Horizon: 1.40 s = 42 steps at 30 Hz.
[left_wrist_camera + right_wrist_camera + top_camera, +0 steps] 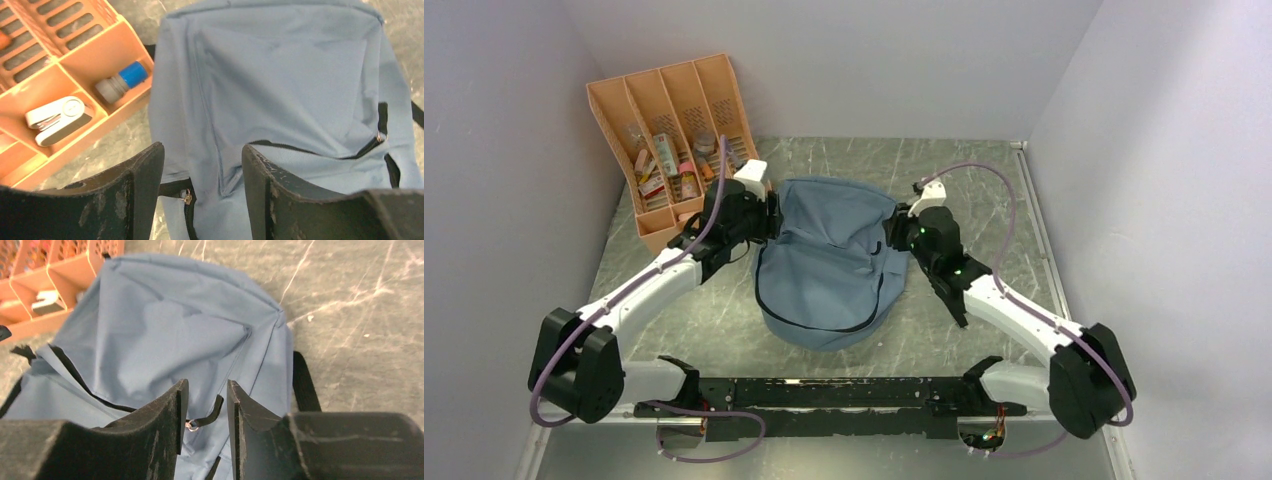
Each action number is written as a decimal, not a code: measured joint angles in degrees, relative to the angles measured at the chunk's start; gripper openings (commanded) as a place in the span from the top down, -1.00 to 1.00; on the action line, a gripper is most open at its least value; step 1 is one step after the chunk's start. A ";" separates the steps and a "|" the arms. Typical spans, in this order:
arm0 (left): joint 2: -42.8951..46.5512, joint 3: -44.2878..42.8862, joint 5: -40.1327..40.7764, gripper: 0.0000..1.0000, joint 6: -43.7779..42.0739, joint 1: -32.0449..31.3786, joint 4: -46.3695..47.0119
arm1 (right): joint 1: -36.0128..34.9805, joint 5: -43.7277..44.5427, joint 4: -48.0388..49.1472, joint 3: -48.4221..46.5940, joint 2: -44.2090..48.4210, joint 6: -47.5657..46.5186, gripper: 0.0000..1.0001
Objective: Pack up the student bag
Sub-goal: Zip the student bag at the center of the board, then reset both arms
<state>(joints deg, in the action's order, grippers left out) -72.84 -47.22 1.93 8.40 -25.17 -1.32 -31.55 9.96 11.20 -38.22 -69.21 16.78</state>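
Top external, student bag (829,265), long axis near-far

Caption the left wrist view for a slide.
Open left pincer over the grey-blue student bag, zipper pull in its gap, orange organizer alongside.

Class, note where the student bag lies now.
Top view: the student bag lies centred between the left gripper and right gripper, with the orange organizer at its far left.
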 measured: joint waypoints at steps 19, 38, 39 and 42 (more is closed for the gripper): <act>10.95 -9.20 18.23 -0.46 12.92 0.35 -7.43 | 0.09 8.48 -6.49 -3.30 16.52 1.66 -1.00; 15.26 -8.46 20.72 -0.44 17.46 0.33 -6.73 | 0.09 11.63 -9.31 -3.34 21.92 -6.97 -1.00; 15.26 -8.20 20.83 -0.44 17.51 0.33 -6.60 | 0.09 11.96 -9.35 -3.34 21.35 -7.02 -1.00; 15.19 -7.32 21.07 -0.44 17.51 0.35 -6.21 | 0.09 12.83 -9.33 -3.34 20.37 -6.93 -1.00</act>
<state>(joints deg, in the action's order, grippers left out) -57.65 -54.54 23.00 25.91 -24.82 -7.53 -31.46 22.79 1.87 -41.56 -48.84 9.85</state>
